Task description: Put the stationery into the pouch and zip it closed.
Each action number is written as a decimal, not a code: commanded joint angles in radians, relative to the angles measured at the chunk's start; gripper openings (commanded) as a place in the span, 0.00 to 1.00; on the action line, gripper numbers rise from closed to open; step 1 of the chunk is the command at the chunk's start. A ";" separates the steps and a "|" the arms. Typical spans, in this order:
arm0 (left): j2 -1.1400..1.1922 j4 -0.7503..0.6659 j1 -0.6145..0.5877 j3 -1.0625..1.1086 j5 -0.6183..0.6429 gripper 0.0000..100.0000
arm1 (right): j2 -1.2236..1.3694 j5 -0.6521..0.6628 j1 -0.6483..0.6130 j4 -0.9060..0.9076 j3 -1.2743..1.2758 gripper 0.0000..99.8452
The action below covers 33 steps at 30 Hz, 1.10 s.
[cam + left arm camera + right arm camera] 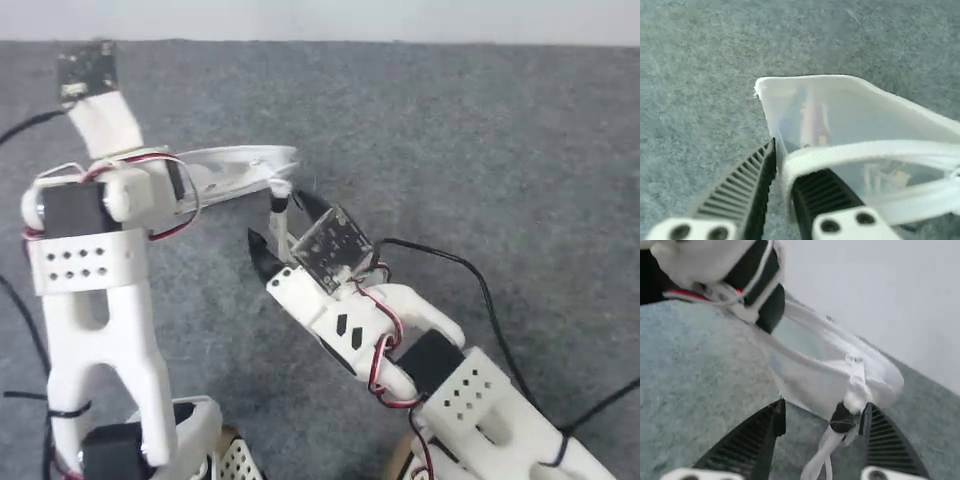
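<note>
If tugged hard by the zip pull (842, 417), could yank pouch (238, 166), upper centre-left of high view, out of left gripper (784, 167), pinched shut on just the rim. Sits loose btwn wide-open jaws of right gripper (822, 422), nothing clamped yet; if closed off-centre, may catch only the cord (821, 460) & slip off. Stationery (807, 120) already inside; could snag the zip w/ mouth sagging.

Grey carpet (480, 130); white wall (400, 20)
</note>
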 commanded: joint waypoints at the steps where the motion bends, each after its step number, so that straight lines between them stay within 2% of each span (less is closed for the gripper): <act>1: -0.006 -0.003 -0.074 -0.058 0.015 0.01 | -0.050 -0.011 -0.008 0.165 -0.120 0.23; 7: -0.006 -0.005 -0.132 -0.058 0.015 0.01 | -0.042 -0.011 -0.010 0.409 -0.203 0.23; 13: -0.006 -0.025 -0.180 -0.058 0.015 0.01 | -0.035 -0.005 -0.008 0.535 -0.204 0.23; 24: -0.006 -0.025 -0.226 -0.058 0.015 0.01 | 0.303 -0.003 0.016 0.550 -0.278 0.23; 29: -0.006 -0.025 -0.229 -0.058 0.015 0.01 | 0.455 0.086 0.015 0.545 -0.308 0.23; 33: -0.006 -0.025 -0.229 -0.058 0.015 0.01 | 0.555 0.107 0.001 0.541 -0.341 0.23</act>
